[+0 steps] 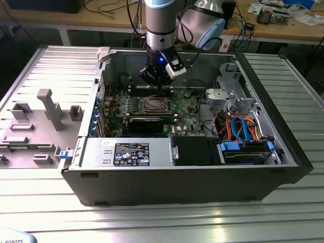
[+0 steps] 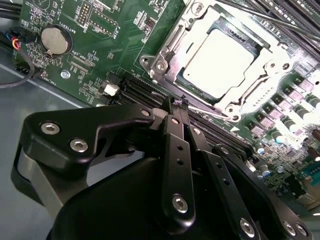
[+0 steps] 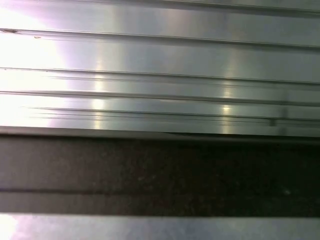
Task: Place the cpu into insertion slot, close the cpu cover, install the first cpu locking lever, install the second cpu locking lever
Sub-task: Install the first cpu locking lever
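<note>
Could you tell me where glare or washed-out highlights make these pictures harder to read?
In the second wrist view, the cpu is blown out to near white inside the cpu cover, while the gripper looks dark in the foreground. In the first wrist view, bright reflections streak the ribbed metal surface. The exterior view is evenly lit, with mild sheen on the table.

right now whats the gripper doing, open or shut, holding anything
Gripper: fingers shut together, tips by the edge of the cpu cover, which lies closed over the cpu; whether they pinch anything cannot be told.
</note>
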Robot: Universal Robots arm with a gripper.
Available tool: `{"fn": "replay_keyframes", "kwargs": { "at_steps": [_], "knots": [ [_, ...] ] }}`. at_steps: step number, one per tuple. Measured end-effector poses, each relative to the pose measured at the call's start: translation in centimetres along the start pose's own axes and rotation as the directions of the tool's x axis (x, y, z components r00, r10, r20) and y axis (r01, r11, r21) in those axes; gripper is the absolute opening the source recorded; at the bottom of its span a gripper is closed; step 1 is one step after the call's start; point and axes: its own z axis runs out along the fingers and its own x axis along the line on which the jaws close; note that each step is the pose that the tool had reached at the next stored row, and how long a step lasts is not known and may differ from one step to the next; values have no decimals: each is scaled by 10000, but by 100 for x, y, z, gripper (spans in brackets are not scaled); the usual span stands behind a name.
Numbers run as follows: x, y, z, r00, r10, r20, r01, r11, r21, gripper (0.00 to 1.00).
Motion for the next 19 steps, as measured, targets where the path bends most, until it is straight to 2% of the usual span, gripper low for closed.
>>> {"fn": "replay_keyframes", "kwargs": {
  "at_steps": [10,16,19],
  "knots": [
    [-47,-6,100,10000,0,-1,0,10000,1,11],
    [-55,-6,108,10000,0,0,0,10000,0,11],
    [-56,-5,90,10000,1,1,-1,10000,0,11]
  ]
}}
